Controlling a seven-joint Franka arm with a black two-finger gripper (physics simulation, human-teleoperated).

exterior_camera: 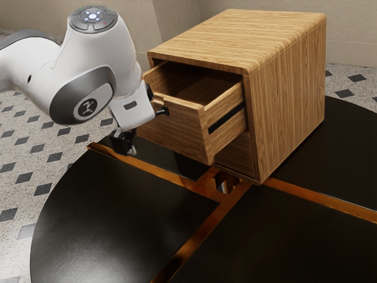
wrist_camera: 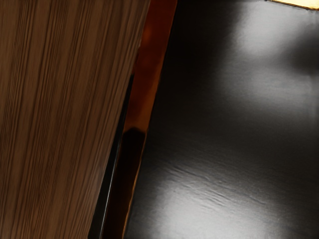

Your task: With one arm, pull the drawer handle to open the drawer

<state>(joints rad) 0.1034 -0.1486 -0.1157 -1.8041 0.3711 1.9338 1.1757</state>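
**Drawer stands partly out as robot arm hangs at its front**

A glossy black counter, crossed by copper-coloured inlay strips, fills the foreground of the exterior view. At its edge on the exterior view's left, the white Franka arm bends down in front of a bamboo-grain cabinet. Its black tool points down just above the counter, close against the drawer's front panel. The arm's own body hides the tool's tips, so whether it is released or clenched cannot be told.

The drawer is drawn partway out of the cabinet toward the arm. Its bare wooden inside is open to view and a dark slot runs along its side. A small black handle juts from the upper front, right beside the arm's white hand.

In the wrist view, the drawer's wood grain rises close beside the camera, with the copper strip and black counter below it. Behind the cabinet lies a pale floor dotted with dark diamond tiles.
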